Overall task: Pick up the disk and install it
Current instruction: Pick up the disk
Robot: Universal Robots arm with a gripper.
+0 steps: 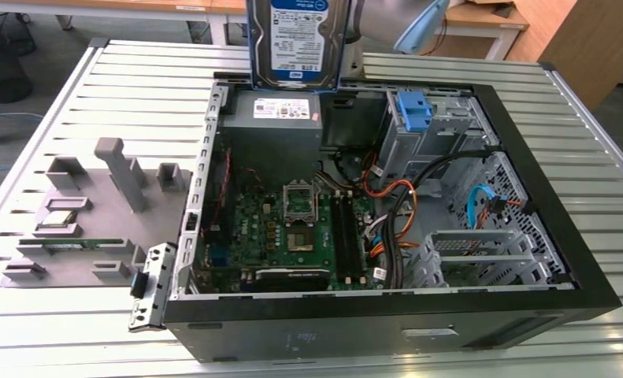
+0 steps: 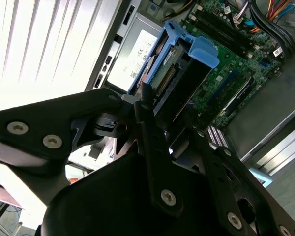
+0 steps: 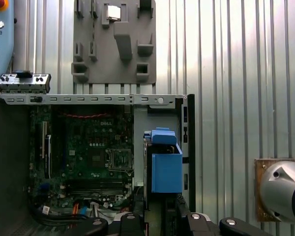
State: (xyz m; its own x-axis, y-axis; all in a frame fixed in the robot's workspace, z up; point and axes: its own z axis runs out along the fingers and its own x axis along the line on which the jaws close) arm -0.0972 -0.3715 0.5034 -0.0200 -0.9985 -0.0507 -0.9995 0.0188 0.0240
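**Disk held upright over the open computer case**

The end effector (image 2: 155, 110) is clamped on the disk (image 1: 295, 39), its fingers pressing on the disk's two flat faces. In the exterior view the disk stands on edge, label facing the camera, above the far rim of the computer case (image 1: 395, 331). It hangs over the grey power supply box (image 1: 274, 118) that sits in the case's far corner, and whether the two touch cannot be told. Inside the case, the green motherboard (image 1: 290, 228) lies on the floor beside that box. A bare blue bracket (image 1: 414, 110) stands in the drive cage on the case's far side. Outside the case, on the exterior view's left, a grey parts holder (image 1: 90, 205) lies on the slatted bench (image 1: 80, 79).
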